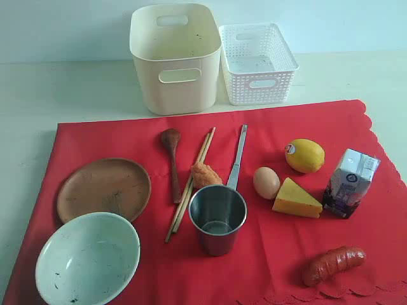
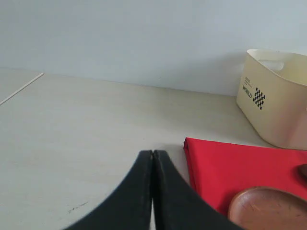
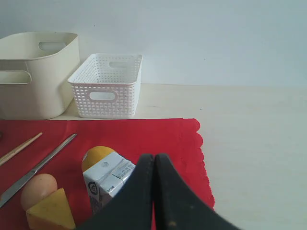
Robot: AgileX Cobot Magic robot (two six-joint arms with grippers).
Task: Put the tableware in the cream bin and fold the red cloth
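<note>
The left claw [image 2: 152, 157] and right claw [image 3: 154, 159] are held pressed together and empty at the edges of the red cloth [image 1: 267, 254], presumably because the cream bin [image 1: 176, 57] is not yet loaded.

Matt wood plate [image 1: 103, 189] — shiny steel cup [image 1: 218, 217]

L hand [image 2: 152, 154] closed, red cloth [image 2: 240, 165], plate [image 2: 268, 210], cream bin [image 2: 280, 103]

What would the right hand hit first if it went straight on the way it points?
Likely the wall behind the table, ahead of the shut right hand; the white basket looks off its line. Depth is unclear.
</note>
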